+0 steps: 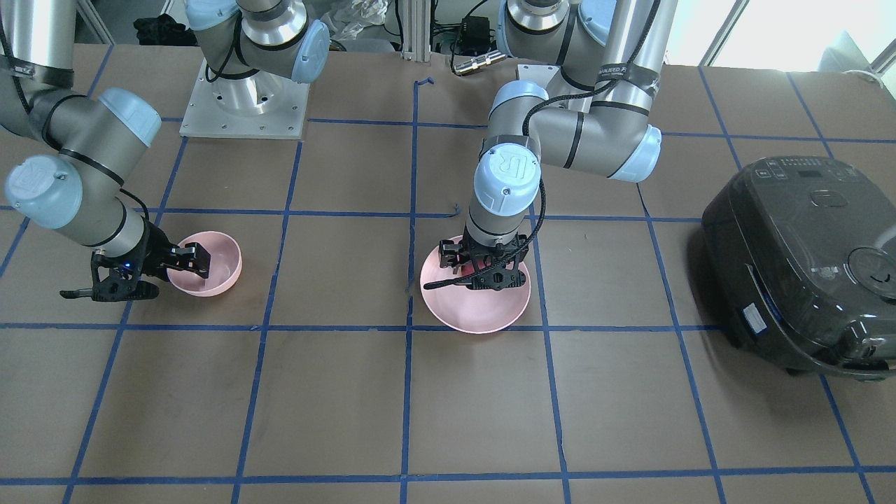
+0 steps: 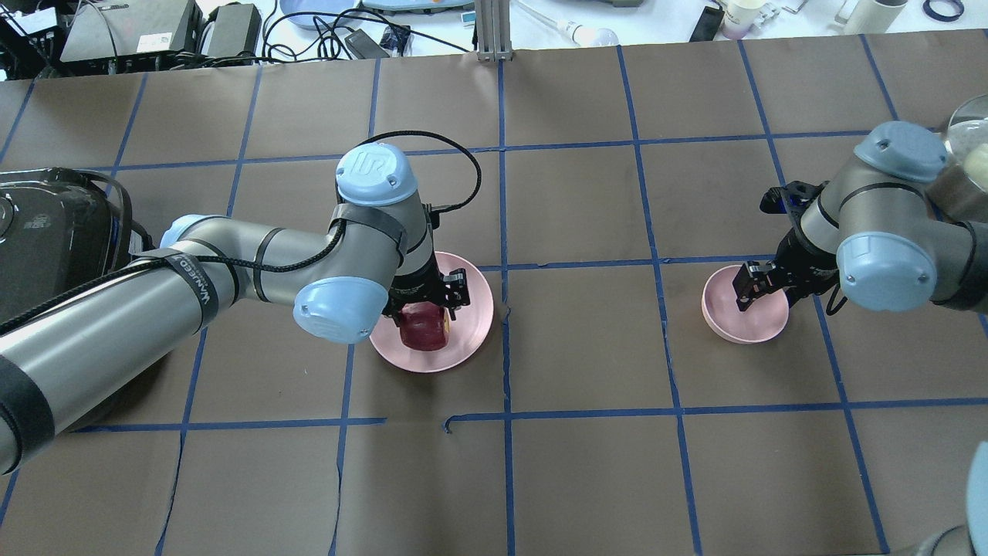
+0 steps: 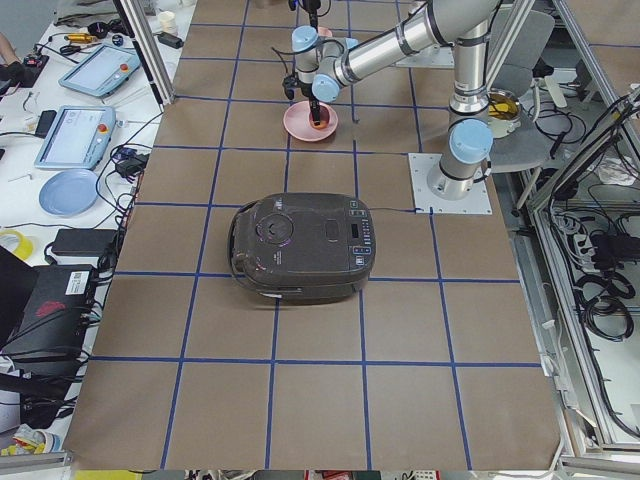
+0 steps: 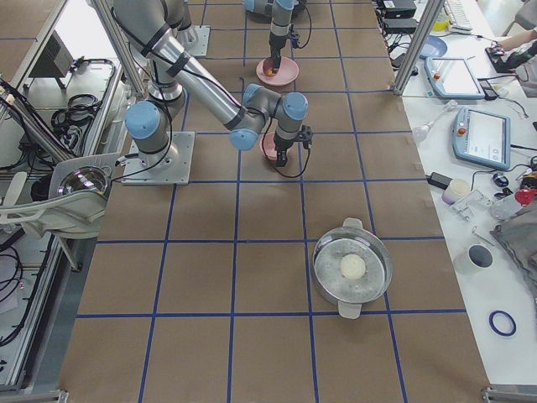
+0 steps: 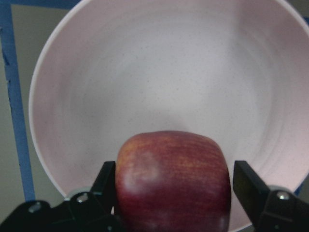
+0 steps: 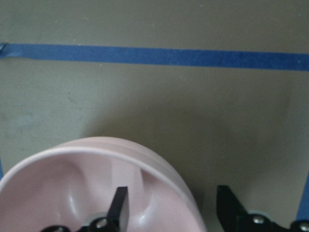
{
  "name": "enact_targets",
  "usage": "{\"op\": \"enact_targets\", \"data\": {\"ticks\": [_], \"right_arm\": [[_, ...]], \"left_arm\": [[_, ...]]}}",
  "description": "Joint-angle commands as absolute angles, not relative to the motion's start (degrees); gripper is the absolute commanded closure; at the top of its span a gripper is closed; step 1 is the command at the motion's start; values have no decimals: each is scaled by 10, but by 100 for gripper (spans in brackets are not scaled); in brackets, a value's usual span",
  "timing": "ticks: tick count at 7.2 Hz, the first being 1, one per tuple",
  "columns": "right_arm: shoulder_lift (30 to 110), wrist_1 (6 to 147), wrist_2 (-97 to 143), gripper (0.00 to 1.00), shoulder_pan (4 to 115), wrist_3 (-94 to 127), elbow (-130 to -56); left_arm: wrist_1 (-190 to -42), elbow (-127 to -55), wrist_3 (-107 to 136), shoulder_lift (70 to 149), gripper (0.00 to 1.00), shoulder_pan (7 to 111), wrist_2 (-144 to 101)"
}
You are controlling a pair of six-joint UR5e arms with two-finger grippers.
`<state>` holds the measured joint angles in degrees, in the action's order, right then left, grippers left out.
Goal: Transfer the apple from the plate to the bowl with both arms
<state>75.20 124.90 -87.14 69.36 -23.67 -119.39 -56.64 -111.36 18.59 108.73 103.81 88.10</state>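
The dark red apple [image 2: 423,330] [image 5: 174,179] sits on the pale pink plate [image 2: 472,307] [image 1: 476,316] [image 5: 145,72] near the table's middle. My left gripper [image 2: 426,307] [image 1: 483,271] [image 5: 175,176] is down over the plate and open. Its fingers straddle the apple: one lies against its side, the other stands a little apart. The small pink bowl [image 2: 747,328] [image 1: 225,260] [image 6: 145,169] stands empty on my right side. My right gripper [image 2: 755,282] [image 1: 190,260] [image 6: 172,198] is open astride the bowl's rim, one finger inside and one outside.
A black rice cooker [image 1: 798,266] [image 2: 46,224] [image 3: 300,245] sits on the left end of the table. A steel pot [image 4: 352,269] with a pale round thing inside stands at the right end. Blue tape lines grid the brown table.
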Motion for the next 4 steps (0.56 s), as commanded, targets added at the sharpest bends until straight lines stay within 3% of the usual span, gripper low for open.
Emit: {"op": "enact_targets", "data": {"ticks": [1,2,4], "right_arm": [[752,1243,-870,100,693,-235,-1184],[753,1241,-861,100,693,-236,-1169],[757,1196,-814,100,699,-209,-1126]], "left_arm": [[-563,-1108,178,1081,91,1037,882],[-567,-1088,179,1077,100,1036,880],[-616,-1026,189,1075,100,1036,876]]}}
